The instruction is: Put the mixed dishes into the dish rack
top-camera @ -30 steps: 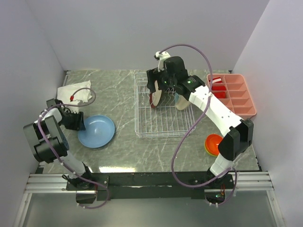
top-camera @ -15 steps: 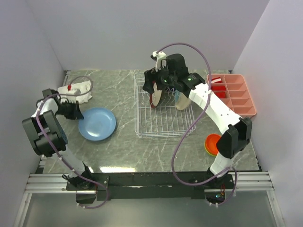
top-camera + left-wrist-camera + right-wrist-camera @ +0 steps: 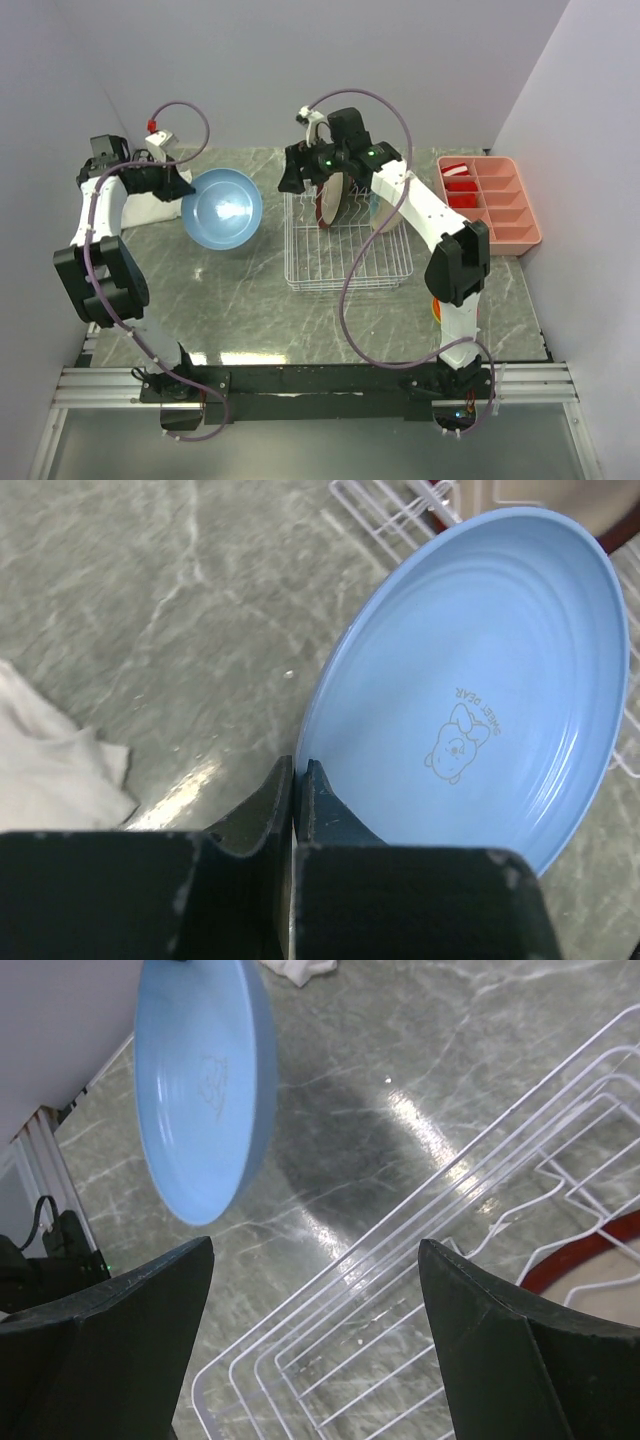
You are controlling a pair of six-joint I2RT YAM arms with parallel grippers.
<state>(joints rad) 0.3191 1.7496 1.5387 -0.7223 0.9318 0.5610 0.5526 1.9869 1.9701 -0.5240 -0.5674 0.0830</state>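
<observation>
Moved: the left gripper (image 3: 178, 183) has lifted the light blue plate (image 3: 222, 208) off the table (image 3: 250, 310) and swung it up toward the dish rack (image 3: 345, 270); the right gripper (image 3: 292, 178) has shifted to the rack's far-left corner.
Left jaws: clenched on the plate's rim, almost closed.
Right jaws: spread wide, nothing between them, touching nothing.
Plate: in the air, tilted, face mostly up, just left of the rack and apart from it.
Rack: a maroon-rimmed plate (image 3: 328, 200) stands upright among the prongs.
Behind the left arm: a white cloth (image 3: 150, 205).
</observation>
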